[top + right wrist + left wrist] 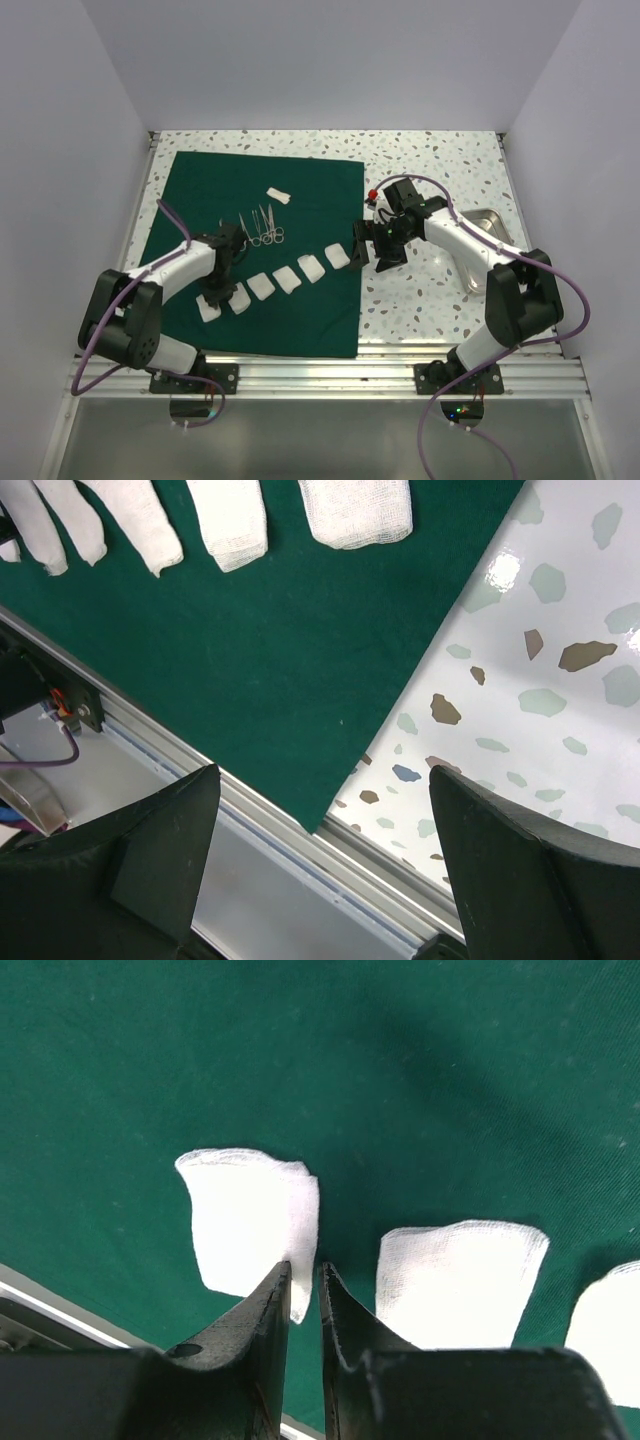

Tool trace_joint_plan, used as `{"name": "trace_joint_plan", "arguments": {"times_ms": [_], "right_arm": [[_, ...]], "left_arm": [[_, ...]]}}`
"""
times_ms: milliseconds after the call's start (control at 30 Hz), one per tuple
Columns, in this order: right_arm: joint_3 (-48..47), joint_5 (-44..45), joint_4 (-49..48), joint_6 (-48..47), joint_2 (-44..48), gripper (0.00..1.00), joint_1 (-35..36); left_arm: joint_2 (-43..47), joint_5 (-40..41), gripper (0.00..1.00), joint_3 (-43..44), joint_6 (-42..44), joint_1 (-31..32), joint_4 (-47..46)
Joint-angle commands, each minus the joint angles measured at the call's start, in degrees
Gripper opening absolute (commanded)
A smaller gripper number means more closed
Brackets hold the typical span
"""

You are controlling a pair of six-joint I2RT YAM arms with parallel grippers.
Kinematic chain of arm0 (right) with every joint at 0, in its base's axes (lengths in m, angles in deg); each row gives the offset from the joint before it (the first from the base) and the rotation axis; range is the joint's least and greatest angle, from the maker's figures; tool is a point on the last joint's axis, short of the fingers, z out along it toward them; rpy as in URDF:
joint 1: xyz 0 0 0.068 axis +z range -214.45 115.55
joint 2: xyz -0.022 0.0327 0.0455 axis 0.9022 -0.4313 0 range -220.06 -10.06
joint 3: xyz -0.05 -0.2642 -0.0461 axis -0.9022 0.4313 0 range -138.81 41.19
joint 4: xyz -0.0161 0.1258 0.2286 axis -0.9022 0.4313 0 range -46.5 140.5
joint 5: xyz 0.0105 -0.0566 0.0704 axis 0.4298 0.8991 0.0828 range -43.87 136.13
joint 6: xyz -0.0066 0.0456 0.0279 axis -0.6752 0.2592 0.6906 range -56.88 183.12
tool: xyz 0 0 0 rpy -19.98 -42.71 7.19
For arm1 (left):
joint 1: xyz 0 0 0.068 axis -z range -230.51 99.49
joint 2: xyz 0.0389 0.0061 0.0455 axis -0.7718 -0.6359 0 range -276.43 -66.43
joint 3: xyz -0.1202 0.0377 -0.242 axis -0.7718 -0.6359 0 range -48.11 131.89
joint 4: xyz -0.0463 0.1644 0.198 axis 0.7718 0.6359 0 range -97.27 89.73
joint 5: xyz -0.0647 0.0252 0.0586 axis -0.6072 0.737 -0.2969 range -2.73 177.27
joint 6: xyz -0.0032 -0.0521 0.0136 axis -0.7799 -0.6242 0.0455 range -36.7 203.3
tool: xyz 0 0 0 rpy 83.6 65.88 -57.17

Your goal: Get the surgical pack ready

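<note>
The top view looks down from high above the near edge onto the whole desk (440, 170). The left wrist view hangs very close over the green cloth (450, 1080), looking down past its fingers (262, 1325). The right wrist view sits higher, over the cloth's near right corner. All share the gauze squares (287, 279).

A robotics lab test cell: plain white partition walls (300, 60) box in a speckled terrazzo-patterned desk (425, 300); a black-and-white left robot arm (175, 262) and right robot arm (460, 238) stand bolted to a ribbed aluminium rail (330, 375).
</note>
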Motion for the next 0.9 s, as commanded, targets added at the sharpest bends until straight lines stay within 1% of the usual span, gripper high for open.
{"name": "trace_joint_plan", "arguments": {"times_ms": [0, 133, 433, 667, 767, 800, 867], "right_arm": [[-0.44, -1.54, -0.33, -1.01, -0.45, 0.89, 0.25], [-0.44, -1.54, -0.34, -0.92, -0.53, 0.89, 0.34], [-0.09, -1.36, -0.51, -0.92, -0.18, 0.89, 0.25], [0.26, -1.45, -0.69, -0.92, 0.08, 0.89, 0.25], [0.17, -1.62, -0.77, -0.84, -0.1, 0.89, 0.25], [0.17, -1.62, -0.86, -0.84, -0.1, 0.89, 0.34], [0.17, -1.62, -0.78, -0.75, -0.01, 0.89, 0.25]], "left_arm": [[2.51, 1.17, 0.2, -0.6, -1.28, 0.11, 0.45], [3.13, 1.25, 0.21, -1.65, -1.9, 0.11, 0.98], [0.32, 0.99, 0.22, -1.3, -0.85, 0.02, -0.86], [1.81, 0.64, 0.24, -1.56, -0.67, 0.11, -1.21], [1.03, 0.2, 0.21, -1.92, -0.67, 0.11, -2.0], [0.67, -0.15, 0.16, -2.18, -0.67, 0.11, -2.62], [0.76, -0.24, 0.11, -2.44, -0.58, 0.11, -3.06]]}}
